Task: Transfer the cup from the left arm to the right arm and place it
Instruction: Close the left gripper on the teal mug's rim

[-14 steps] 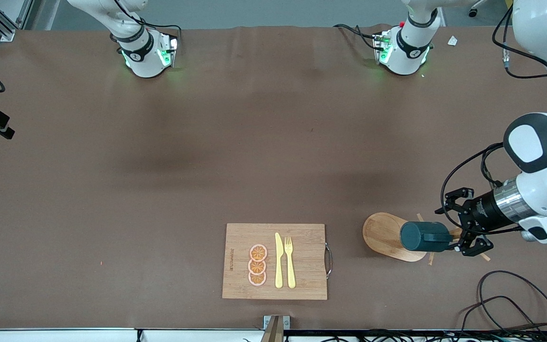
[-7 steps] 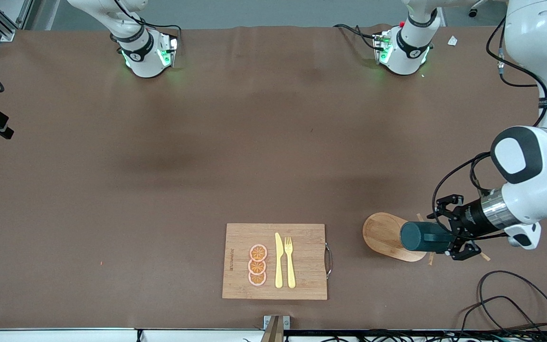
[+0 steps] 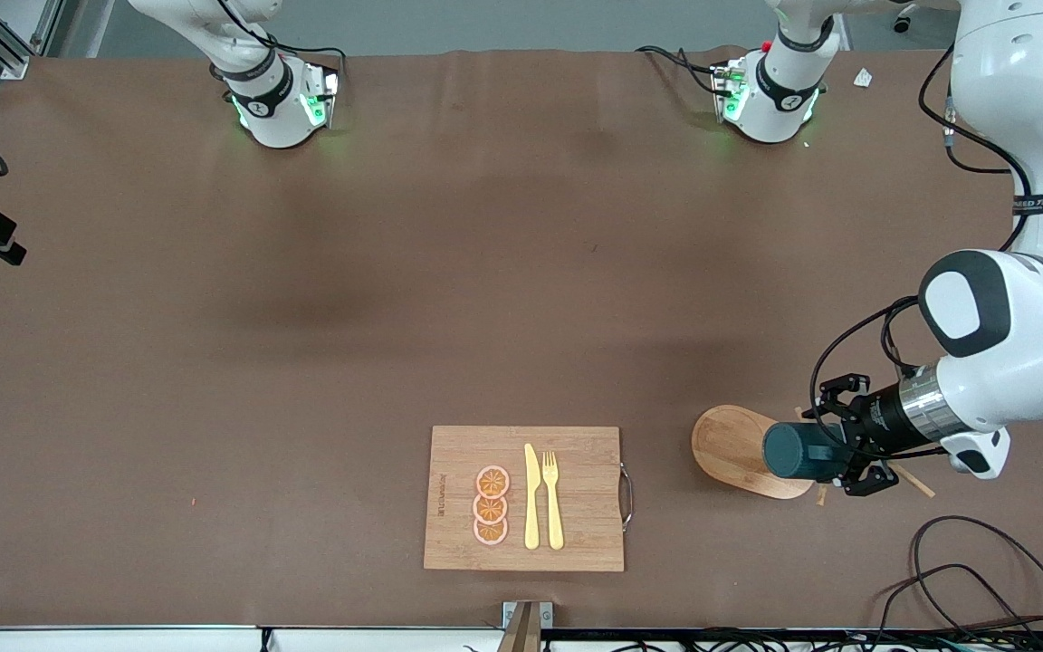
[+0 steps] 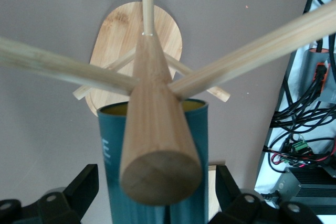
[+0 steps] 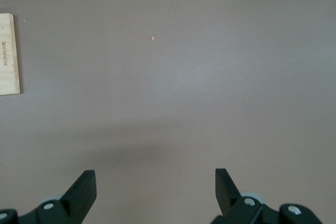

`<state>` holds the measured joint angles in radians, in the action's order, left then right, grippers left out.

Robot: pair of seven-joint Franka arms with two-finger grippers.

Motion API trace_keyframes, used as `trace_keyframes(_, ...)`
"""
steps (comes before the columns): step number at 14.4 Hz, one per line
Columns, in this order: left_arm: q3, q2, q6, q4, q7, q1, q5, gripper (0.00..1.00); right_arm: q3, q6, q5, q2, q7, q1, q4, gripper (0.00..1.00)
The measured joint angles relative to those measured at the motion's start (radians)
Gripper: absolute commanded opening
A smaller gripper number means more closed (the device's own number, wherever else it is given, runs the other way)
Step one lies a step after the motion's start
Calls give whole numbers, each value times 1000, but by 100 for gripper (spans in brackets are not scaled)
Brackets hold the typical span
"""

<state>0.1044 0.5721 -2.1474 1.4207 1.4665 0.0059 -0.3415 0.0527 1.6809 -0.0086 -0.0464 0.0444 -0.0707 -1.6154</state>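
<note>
On wooden rack [image 3: 739,450], teal cup [image 3: 798,452]

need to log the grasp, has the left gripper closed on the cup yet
No: the left gripper has its fingers spread, one each side of the cup.

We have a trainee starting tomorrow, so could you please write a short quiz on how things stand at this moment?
1. What wooden thing is the cup on?
2. True or false: the right gripper is shut on the cup.
3. How are the left gripper's fingers?
A) shut on the cup's handle
B) open, one on either side of the cup
C) open over the cutting board

Key:
1. The mug tree, which stands on an oval base.
2. False: it is open over bare table.
3. B
</note>
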Motion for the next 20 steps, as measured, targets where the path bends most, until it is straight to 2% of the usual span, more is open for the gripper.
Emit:
trace_keyframes(3,0,6,-26,0,0,0,1,94,0,0,0,0,0,0,0,100)
trace_keyframes(6,0,10,-28,0,0,0,1,90,0,0,0,0,0,0,0,100)
trace_keyframes(11,0,20,-30,-2,0,0,1,61,-1,0,0,0,0,0,0,100)
trace_keyframes(20,5,4,-33,-33,0,-4,1,58,-1,0,0,0,0,0,0,100)
